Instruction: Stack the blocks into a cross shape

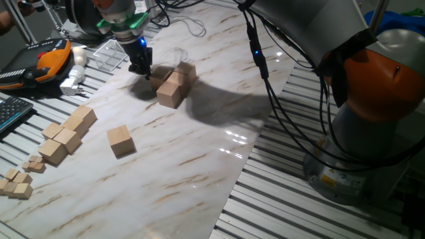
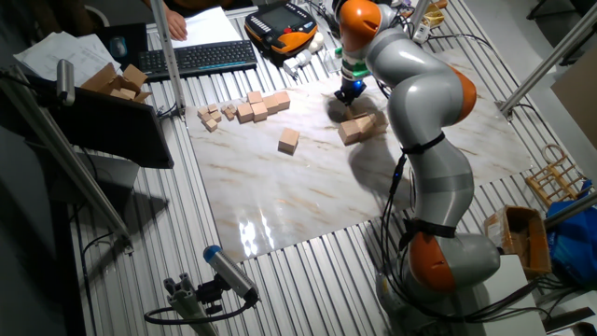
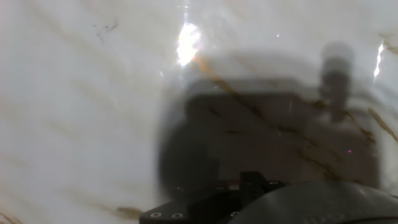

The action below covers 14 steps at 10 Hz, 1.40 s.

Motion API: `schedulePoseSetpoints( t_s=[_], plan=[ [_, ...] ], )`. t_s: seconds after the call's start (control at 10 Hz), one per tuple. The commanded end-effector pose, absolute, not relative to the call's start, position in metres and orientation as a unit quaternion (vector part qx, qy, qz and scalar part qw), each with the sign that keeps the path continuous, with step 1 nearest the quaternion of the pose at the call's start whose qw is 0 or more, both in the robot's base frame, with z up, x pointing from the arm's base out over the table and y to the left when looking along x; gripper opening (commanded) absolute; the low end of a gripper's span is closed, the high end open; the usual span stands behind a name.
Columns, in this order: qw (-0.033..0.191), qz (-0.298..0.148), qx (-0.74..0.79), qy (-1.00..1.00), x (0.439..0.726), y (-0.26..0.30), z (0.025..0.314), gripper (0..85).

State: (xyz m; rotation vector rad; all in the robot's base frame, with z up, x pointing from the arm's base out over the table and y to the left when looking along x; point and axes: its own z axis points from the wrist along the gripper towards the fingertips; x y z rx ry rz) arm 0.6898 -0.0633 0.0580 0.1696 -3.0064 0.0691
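Note:
A tight cluster of light-tan wooden blocks (image 1: pixel 172 85) stands on the marble board; it also shows in the other fixed view (image 2: pixel 360 127). I cannot tell how its cubes are stacked. One loose block (image 1: pixel 120 141) lies apart toward the front left and also shows in the other fixed view (image 2: pixel 288 141). My gripper (image 1: pixel 145 72) is low over the board, just left of the cluster and close to its edge. Its fingers look closed together and hold nothing. It also shows in the other fixed view (image 2: pixel 347 93). The hand view shows only blurred marble and the hand's shadow, no block.
A row of joined tan cubes (image 1: pixel 66 136) and several tiny cubelets (image 1: pixel 16 182) lie at the board's left edge. A keyboard (image 1: pixel 12 113), an orange pendant (image 1: pixel 46 60) and a white plug (image 1: pixel 74 79) sit beyond. The arm's base (image 1: pixel 372 133) stands at the right.

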Motion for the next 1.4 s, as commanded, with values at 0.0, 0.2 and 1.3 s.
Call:
schedulePoseSetpoints(
  t_s=[0.0,0.2,1.3],
  plan=[
    [0.065,0.023,0.051,-0.996,0.692,-0.060,0.061,0.0],
    [0.072,0.009,0.029,-0.997,0.698,-0.047,0.072,0.0],
    [0.101,-0.012,-0.031,-0.994,0.692,0.007,0.103,0.0]
  ],
)
